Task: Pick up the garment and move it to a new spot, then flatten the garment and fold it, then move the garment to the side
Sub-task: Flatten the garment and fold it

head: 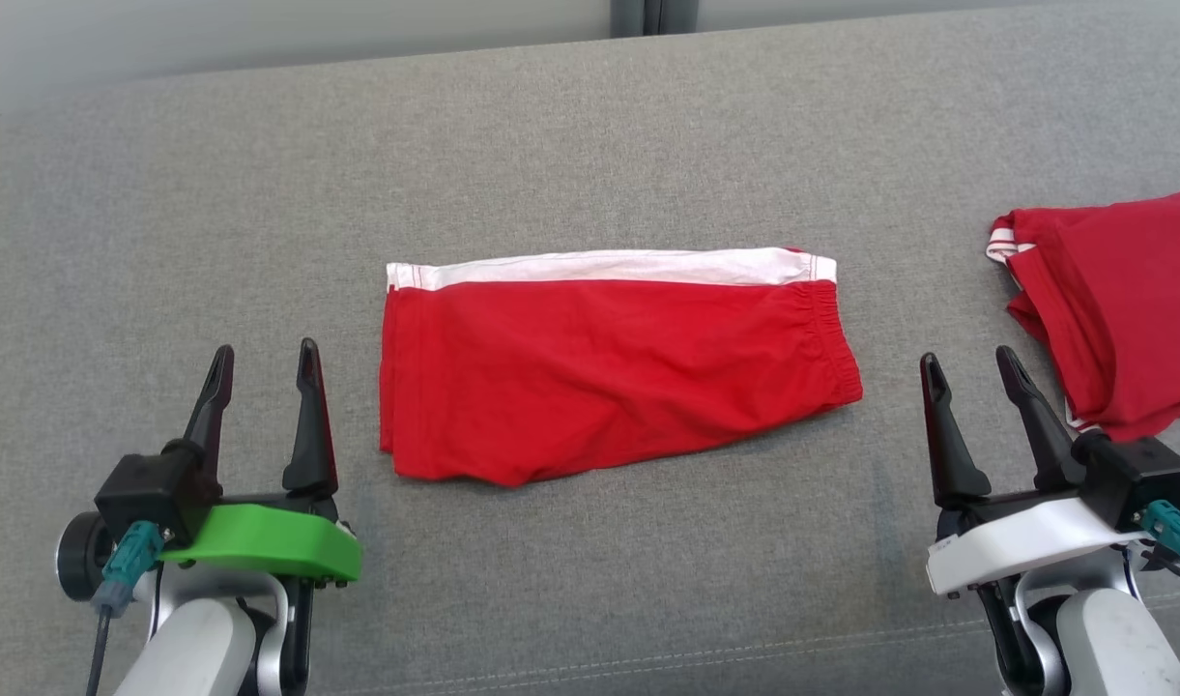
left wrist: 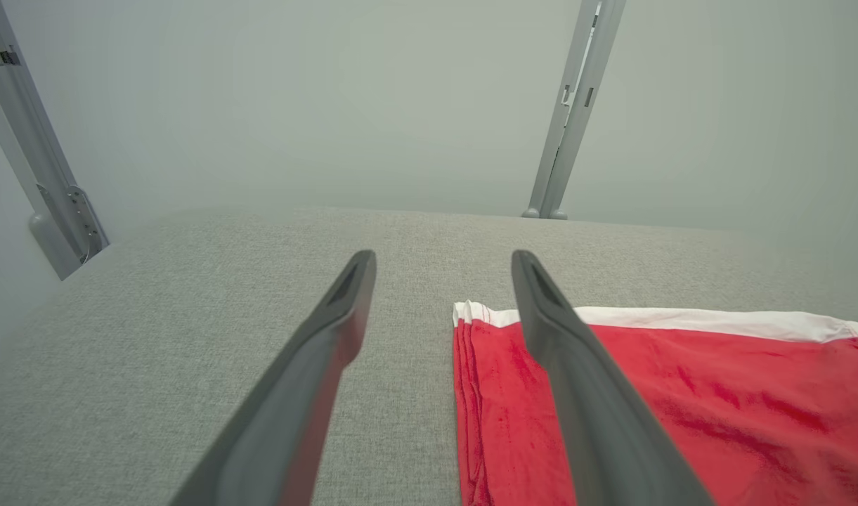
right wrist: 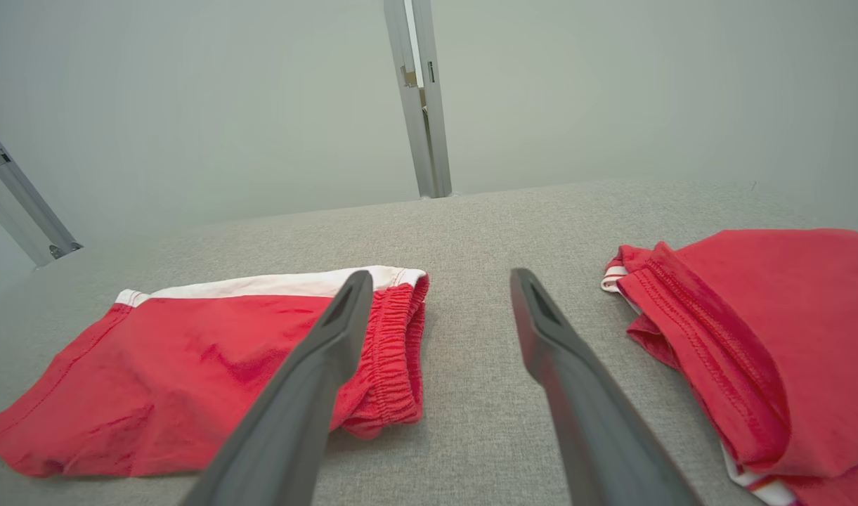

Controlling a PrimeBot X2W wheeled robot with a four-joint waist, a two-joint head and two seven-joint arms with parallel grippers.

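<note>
The red shorts (head: 609, 362) lie folded flat in the middle of the grey padded surface (head: 590, 135). Their white band runs along the far edge and the elastic waist is at the right end.

The left gripper (head: 266, 348) sits at the near left, its two dark fingers spread apart with nothing between them. The shorts' left edge lies just right of its right-hand finger, and in the head view a narrow strip of grey surface shows between the two. In the left wrist view that finger crosses the cloth to the right of the folded left edge. It is probably above the cloth rather than on it, though the angle does not settle this.

The right gripper (head: 967, 355) is at the near right, its fingers also wide apart and empty. The waist end of the shorts lies to its left and a little farther off, near but not touching.

A second red garment (head: 1121, 309) with white trim lies loosely folded at the right edge of the surface, just right of the right gripper and well apart from the shorts. A pale metal post (right wrist: 421, 98) stands beyond the far edge.
</note>
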